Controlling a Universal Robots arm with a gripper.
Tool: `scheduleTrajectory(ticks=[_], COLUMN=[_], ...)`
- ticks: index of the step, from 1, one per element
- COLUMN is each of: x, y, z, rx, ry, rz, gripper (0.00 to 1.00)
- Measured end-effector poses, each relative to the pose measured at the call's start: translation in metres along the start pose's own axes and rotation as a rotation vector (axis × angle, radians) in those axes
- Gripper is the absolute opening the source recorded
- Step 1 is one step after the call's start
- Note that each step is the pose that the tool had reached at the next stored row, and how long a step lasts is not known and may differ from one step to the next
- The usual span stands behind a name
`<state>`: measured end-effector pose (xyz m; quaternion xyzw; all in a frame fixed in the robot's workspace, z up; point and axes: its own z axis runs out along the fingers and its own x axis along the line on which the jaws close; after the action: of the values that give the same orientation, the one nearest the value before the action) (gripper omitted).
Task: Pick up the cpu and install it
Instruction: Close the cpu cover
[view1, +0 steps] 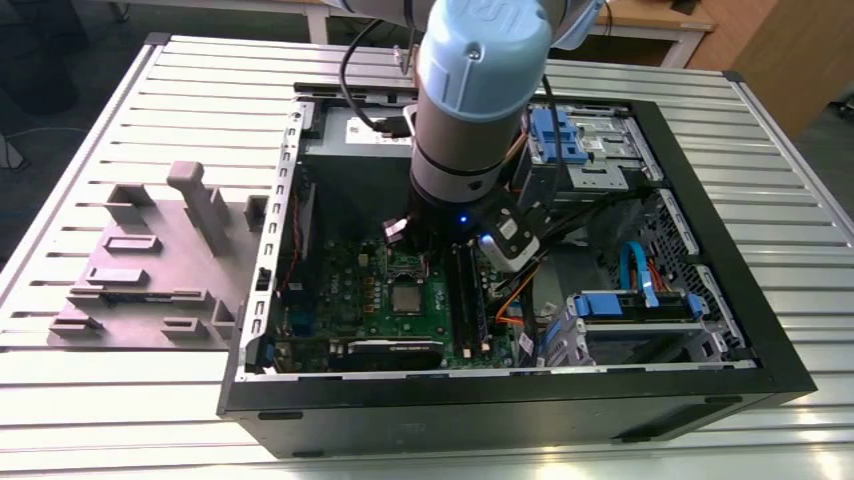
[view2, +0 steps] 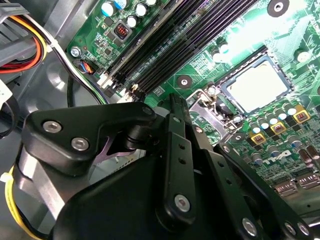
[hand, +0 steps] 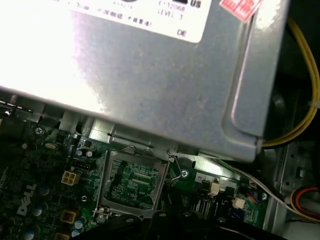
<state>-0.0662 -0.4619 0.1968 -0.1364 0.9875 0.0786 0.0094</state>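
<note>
One small flat square cpu (view2: 257, 86) with a silvery top lies in the dark square socket (view2: 245, 67) on the green motherboard (view1: 350, 300). In the second wrist view it sits just beyond the tip of my black gripper (view2: 176, 107) and apart from it. The hand is closed, and I see nothing held in it. The socket's metal frame (hand: 131, 182) lies swung open near the hand, just beside the large grey metal box (hand: 150, 85) with the white label. My grey arm (view1: 467, 110) reaches down into the open black computer case (view1: 507, 410).
</note>
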Motion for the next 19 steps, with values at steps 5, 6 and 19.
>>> scheduleTrajectory(ticks=[5, 6, 19], x=[0.0018, 0.0020, 0.0041], y=[0.0001, 0.0001, -0.0048], z=[-0.0001, -0.0001, -0.0020], rx=[-0.0063, -0.0077, -0.0142], ry=[-0.0033, -0.0038, -0.0062], rz=[0.000, 0.000, -0.001], gripper=[0.10, 0.10, 0.10])
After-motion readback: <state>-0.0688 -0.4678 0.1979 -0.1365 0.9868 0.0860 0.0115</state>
